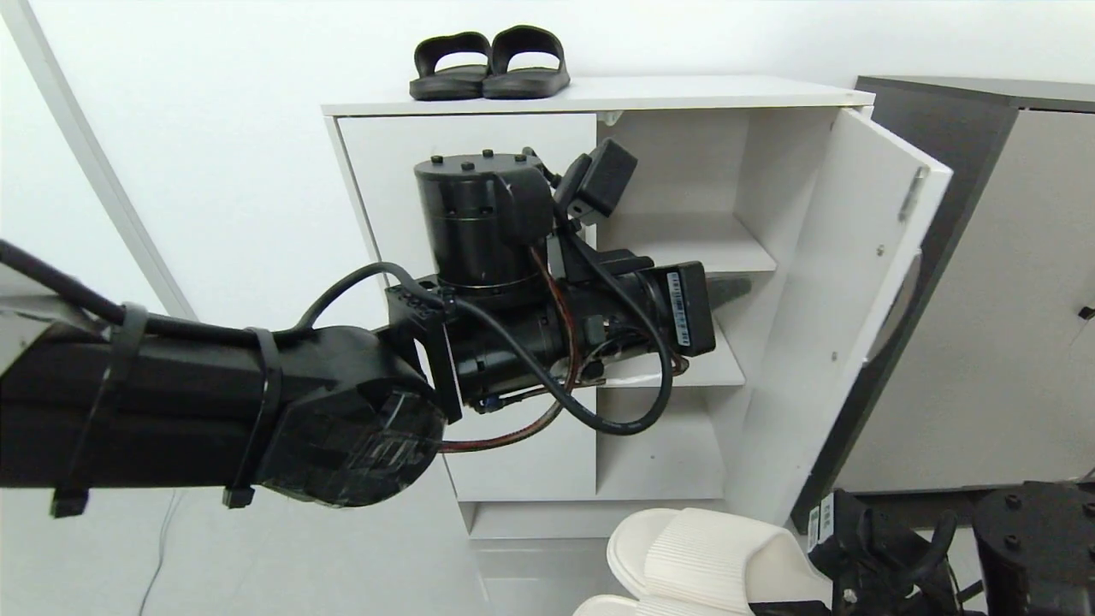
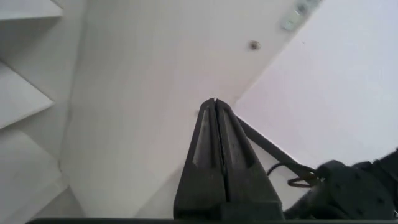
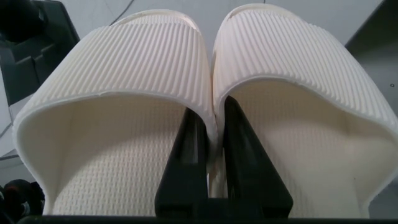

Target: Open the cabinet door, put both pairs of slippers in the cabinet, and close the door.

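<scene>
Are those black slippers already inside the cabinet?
No, the black slippers rest side by side on top of the cabinet, not on any of its shelves.

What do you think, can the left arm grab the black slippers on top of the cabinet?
Probably yes. The black slippers sit uncovered on the cabinet top, and the left gripper is shut on nothing, lower down at the open compartment. It would need to back out, rise and open first.
</scene>
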You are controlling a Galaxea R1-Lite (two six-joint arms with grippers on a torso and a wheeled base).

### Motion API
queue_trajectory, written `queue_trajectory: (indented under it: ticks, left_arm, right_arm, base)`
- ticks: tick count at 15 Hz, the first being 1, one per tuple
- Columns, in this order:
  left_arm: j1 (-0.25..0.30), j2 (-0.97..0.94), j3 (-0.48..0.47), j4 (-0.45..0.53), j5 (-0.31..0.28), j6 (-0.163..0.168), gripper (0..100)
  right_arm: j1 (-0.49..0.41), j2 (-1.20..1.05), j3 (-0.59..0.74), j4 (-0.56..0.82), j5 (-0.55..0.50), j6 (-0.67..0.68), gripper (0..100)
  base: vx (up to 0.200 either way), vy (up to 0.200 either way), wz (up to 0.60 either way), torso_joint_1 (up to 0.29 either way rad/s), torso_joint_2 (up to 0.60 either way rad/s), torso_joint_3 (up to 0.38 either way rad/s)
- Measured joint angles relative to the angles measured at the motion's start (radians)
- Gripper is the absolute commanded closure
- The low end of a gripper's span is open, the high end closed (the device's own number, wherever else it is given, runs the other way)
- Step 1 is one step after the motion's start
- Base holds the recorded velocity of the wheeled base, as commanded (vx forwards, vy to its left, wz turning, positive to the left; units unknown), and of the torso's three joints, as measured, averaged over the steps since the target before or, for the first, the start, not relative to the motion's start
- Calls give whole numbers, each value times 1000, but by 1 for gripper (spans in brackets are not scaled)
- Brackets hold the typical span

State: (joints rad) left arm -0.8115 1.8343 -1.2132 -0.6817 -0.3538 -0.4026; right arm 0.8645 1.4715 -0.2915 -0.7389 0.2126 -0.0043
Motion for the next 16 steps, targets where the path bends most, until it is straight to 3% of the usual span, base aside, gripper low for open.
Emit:
queue_trajectory:
  ticks: [4, 6, 10, 12, 14, 16]
  left_arm:
    - [61, -34, 60, -52, 1, 1, 100]
    - [104, -86, 103, -56, 1, 3, 100]
    - [214, -270, 220, -33, 1, 8, 100]
    - [273, -399, 300, 36, 17, 41, 100]
    - [315, -538, 379, 154, 102, 109, 100]
    - [347, -666, 450, 265, 298, 189, 100]
  right_arm:
    - [1, 4, -2, -1, -1, 1, 100]
    - [-8, 21, -40, -2, -54, 17, 100]
    - [-27, 117, -221, -1, -416, 160, 100]
    - [-36, 191, -317, -1, -589, 186, 100]
    - [-37, 264, -391, -1, -724, 201, 100]
    - [-42, 328, -454, -3, -852, 209, 100]
  base:
    - [0, 0, 0, 0, 0, 0]
    - [0, 0, 0, 0, 0, 0]
    - [0, 0, 0, 0, 0, 0]
    - [0, 0, 0, 0, 0, 0]
    - [0, 0, 0, 0, 0, 0]
    - [0, 0, 0, 0, 0, 0]
